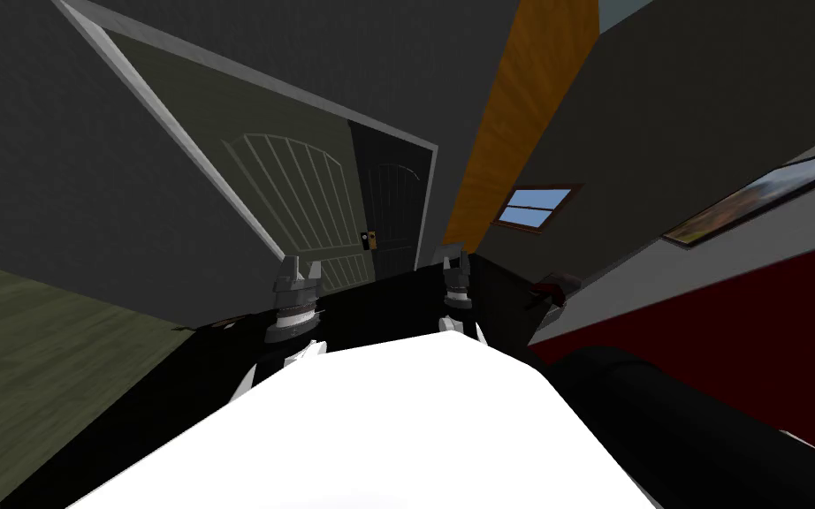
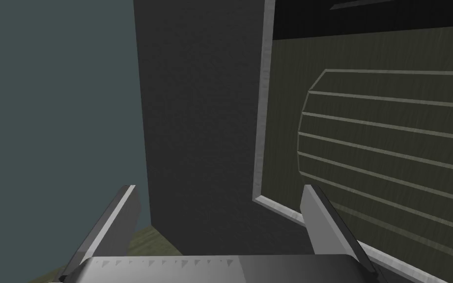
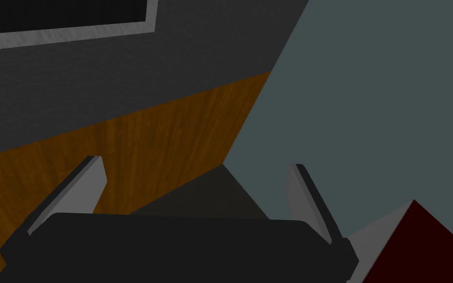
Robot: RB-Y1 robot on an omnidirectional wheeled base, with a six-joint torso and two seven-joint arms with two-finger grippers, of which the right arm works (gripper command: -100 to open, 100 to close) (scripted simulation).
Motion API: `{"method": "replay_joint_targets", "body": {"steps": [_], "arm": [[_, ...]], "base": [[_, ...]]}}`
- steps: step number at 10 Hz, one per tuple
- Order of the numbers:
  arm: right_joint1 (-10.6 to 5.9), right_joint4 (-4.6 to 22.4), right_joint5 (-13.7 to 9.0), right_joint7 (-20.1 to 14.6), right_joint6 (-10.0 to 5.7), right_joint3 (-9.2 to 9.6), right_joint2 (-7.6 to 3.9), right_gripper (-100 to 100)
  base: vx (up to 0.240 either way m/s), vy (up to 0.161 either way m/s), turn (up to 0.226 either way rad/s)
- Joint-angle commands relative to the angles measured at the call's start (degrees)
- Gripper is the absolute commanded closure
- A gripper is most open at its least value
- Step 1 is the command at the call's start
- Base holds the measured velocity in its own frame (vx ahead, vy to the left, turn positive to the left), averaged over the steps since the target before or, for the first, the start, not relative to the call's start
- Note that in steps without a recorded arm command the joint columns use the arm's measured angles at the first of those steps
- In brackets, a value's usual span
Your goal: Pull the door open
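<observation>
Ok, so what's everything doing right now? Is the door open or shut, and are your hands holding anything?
Door: looks shut, though I cannot be sure.
Door handle: free, no hand on it.
Left hand: open, empty, facing the door.
Right hand: open, empty.

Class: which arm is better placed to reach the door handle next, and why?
Probably the left. The left gripper, open, points at the door, and in the head view the handle sits nearer to it. The right gripper, also open, points at an orange wall.
</observation>
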Motion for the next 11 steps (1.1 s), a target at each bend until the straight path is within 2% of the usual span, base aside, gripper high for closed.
{"method": "replay_joint_targets", "body": {"steps": [1, 5, 6, 11], "arm": [[-0.92, 1.59, -0.24, 0.03, 0.24, -0.07, -0.66, -100], [-3.38, 5.86, -0.88, 0.1, 0.9, -0.24, -2.13, -100], [-4.4, 7.62, -1.14, 0.13, 1.16, -0.31, -2.69, -100], [-7.67, 13.27, -1.99, 0.23, 2.03, -0.54, -4.16, -100]], "base": [[0.041, -0.081, 0.078], [0.104, 0.072, 0.031], [0.11, 0.056, 0.063], [0.099, 0.037, 0.044]]}}
